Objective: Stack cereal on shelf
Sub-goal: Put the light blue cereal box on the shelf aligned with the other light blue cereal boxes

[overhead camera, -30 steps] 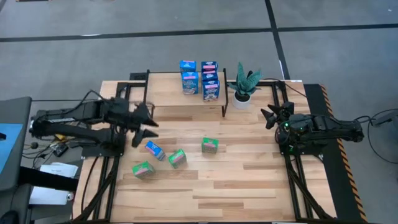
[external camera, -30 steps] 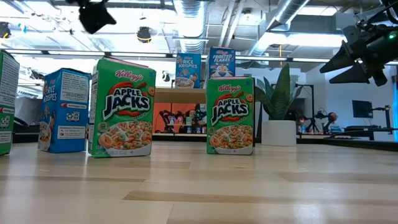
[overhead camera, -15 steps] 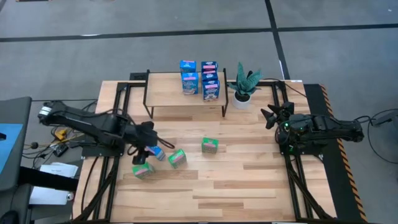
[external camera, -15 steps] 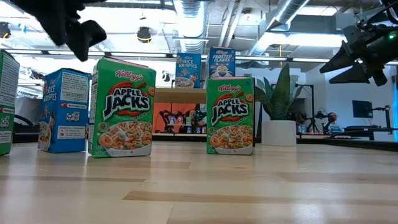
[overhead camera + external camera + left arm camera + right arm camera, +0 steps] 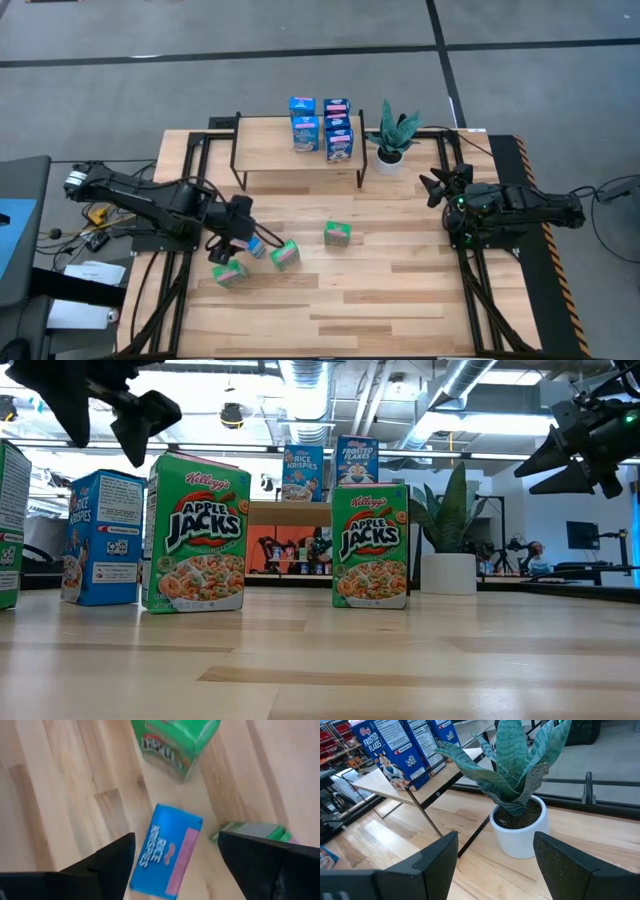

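Observation:
On the table a blue cereal box [image 5: 167, 845] stands upright [image 5: 103, 538], with green cereal boxes around it [image 5: 230, 272] [image 5: 285, 254] [image 5: 337, 234]. My left gripper [image 5: 238, 237] hangs open just above the blue box, pointing steeply down. One finger [image 5: 102, 865] stands off each side of the box, and neither touches it. Several blue boxes [image 5: 322, 125] stand on the wooden shelf [image 5: 270, 160] at the far side. My right gripper [image 5: 438, 186] waits open at the right, facing the potted plant [image 5: 517, 795].
A potted plant [image 5: 392, 135] in a white pot stands right of the shelf. The shelf's black legs [image 5: 237, 175] rise just beyond the left arm. A third green box [image 5: 8, 525] shows at the low view's left edge. Bare tabletop [image 5: 400, 290] lies toward the near edge.
My left gripper has come from beside the shelf's left leg toward the near edge and down, turning as it went, and now hangs over the blue box. The boxes have stayed where they were.

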Controlling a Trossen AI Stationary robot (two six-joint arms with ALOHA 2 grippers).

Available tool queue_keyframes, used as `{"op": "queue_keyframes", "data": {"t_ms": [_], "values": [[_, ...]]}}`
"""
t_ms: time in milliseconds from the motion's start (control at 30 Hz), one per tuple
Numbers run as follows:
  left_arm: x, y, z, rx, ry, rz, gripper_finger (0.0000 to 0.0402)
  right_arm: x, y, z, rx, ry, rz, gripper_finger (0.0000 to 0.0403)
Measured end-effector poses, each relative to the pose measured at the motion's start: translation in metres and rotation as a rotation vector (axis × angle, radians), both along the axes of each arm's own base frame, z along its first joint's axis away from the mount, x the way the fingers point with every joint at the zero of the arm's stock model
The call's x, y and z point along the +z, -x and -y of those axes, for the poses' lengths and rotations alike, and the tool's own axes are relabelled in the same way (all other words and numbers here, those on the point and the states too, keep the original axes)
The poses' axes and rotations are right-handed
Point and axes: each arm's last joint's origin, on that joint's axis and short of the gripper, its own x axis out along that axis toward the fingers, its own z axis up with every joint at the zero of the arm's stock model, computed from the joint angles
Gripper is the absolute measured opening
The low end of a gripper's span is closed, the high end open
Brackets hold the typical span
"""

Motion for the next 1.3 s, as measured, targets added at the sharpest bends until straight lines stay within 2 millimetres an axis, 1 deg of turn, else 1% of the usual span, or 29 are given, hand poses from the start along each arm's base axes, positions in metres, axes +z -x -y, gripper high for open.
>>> {"op": "queue_keyframes", "data": {"t_ms": [133, 200, 333, 600, 767, 967, 1300], "values": [[-0.002, 0.005, -0.002, -0.013, -0.036, -0.057, 0.0295, 0.000, 0.000, 0.000, 0.000, 0.000, -0.001, 0.0286], [-0.005, 0.008, -0.002, -0.012, -0.048, -0.099, 0.0297, 0.000, 0.000, 0.000, -0.001, 0.000, 0.000, 0.0286], [-0.017, 0.010, -0.005, -0.015, -0.061, -0.145, 0.0294, 0.000, 0.000, 0.000, -0.002, 0.001, 0.000, 0.0286], [-0.018, 0.007, -0.015, 0.007, -0.152, -0.120, 0.0289, 0.000, 0.000, 0.000, -0.006, -0.008, 0.009, 0.0286], [-0.017, 0.005, -0.017, 0.021, -0.141, -0.098, 0.0288, 0.000, 0.000, 0.000, -0.011, -0.020, 0.023, 0.0286], [-0.017, 0.005, -0.018, -0.043, -0.158, -0.102, 0.0288, 0.000, 0.000, 0.000, -0.011, -0.020, 0.022, 0.0286], [-0.017, 0.002, -0.030, -0.084, -0.113, -0.093, 0.0288, 0.000, 0.000, 0.000, -0.011, -0.021, 0.022, 0.0286]]}}
